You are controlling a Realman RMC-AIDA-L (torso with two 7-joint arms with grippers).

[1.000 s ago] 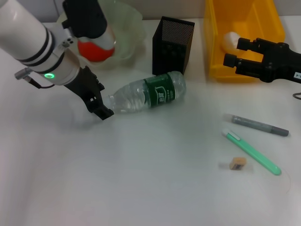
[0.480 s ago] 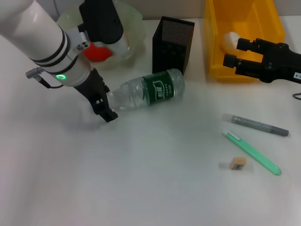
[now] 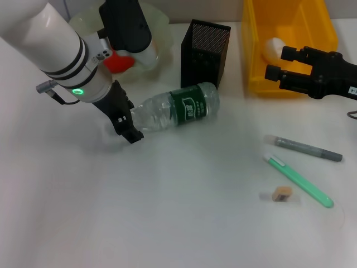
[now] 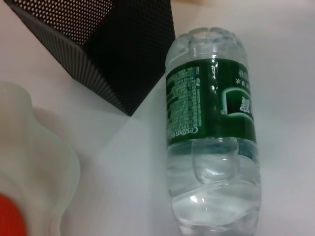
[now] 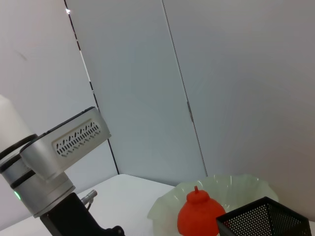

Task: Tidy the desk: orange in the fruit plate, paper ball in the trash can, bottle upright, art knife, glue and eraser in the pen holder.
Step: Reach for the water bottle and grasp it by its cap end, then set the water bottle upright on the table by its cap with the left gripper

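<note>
The bottle [image 3: 177, 108] lies on its side on the white surface [image 3: 167, 212], just in front of the pen holder [image 3: 204, 51], with its base end nearest the holder and its neck end pointing away from it. The left claw [image 3: 126, 126] is down at that neck end, its dark fingers set on either side of the clear plastic; whether they actually press on the bottle cannot be told. From the left wrist, the bottle's green label [image 4: 212, 101] and ribbed clear body fill the view, with a corner of the black mesh holder [image 4: 106, 44] close beside it.

The orange [image 3: 119, 60] sits in the fruit plate [image 3: 158, 28], which stands beside the pen holder on the side away from the trash can [image 3: 290, 44]; the left arm hides much of both. The paper ball [image 3: 273, 47] lies inside the trash can, on the other side of the pen holder.

The right claw [image 3: 276, 62] hangs over the trash can's front part, close to the paper ball, its fingers spread apart and holding nothing.

Farther from the pen holder, toward the near edge of the surface, lie a grey pen [image 3: 308, 148], a green-handled knife [image 3: 299, 181] and the eraser [image 3: 281, 194], each apart from the others.
</note>
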